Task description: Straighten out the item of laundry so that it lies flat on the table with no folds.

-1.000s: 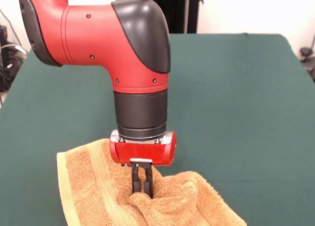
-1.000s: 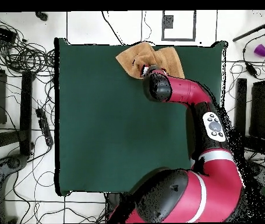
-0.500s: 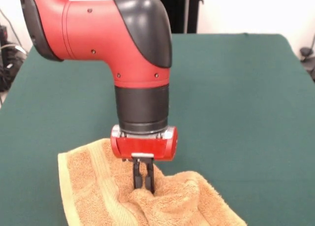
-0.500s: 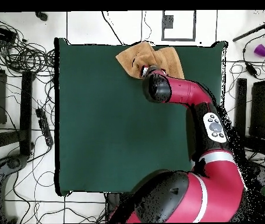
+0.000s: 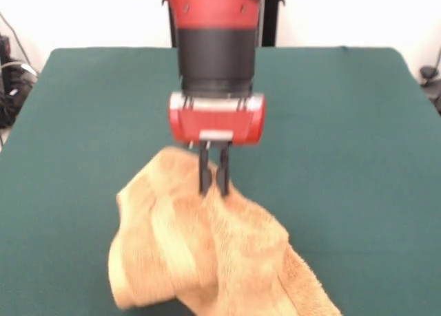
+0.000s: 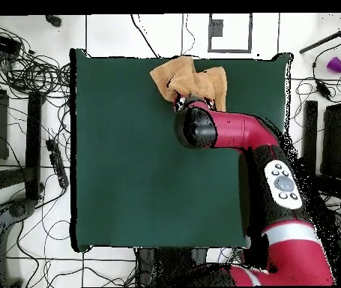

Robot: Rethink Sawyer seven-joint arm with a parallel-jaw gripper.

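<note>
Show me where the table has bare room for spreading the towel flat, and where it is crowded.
Bare felt covers nearly all of the table: the whole stretch between the towel and the robot's side, plus the left part in the overhead view. Crowded only at one edge, where the bunched towel hangs from the shut gripper beneath the arm.

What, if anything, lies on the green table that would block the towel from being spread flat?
Nothing visible. The gripper is shut on the towel, lifting a fold; the table around it is bare felt.
</note>
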